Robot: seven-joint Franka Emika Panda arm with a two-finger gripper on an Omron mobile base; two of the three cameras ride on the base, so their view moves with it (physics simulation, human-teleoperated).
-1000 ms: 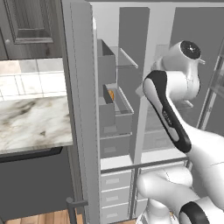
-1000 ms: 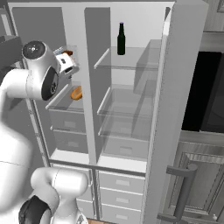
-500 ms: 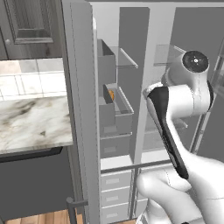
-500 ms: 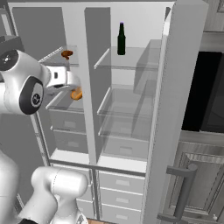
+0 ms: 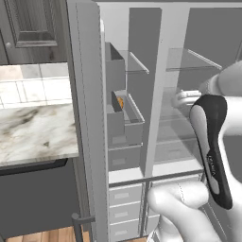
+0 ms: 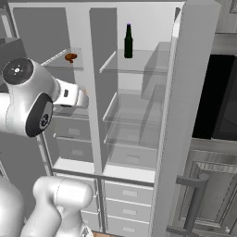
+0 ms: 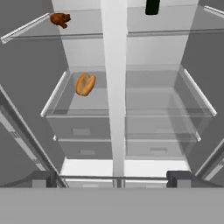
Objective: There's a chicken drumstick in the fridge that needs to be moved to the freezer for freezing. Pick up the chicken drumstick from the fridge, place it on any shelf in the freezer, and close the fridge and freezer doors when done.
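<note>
End effector wide open, empty, facing both open compartments. Freezer top shelf carries chicken drumstick. Drumstick likely light, soft, slick; pinch across thick middle.

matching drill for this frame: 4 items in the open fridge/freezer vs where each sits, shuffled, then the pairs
Things:
1. chicken drumstick
2. dark bottle
3. golden-orange curved food
4. white drawers

Places:
A. top shelf of the wider right compartment
B. bottom of the unit, below all shelves
C. top shelf of the narrow left compartment
D. lower shelf of the narrow left compartment

Pairs: 1-C, 2-A, 3-D, 4-B
</note>
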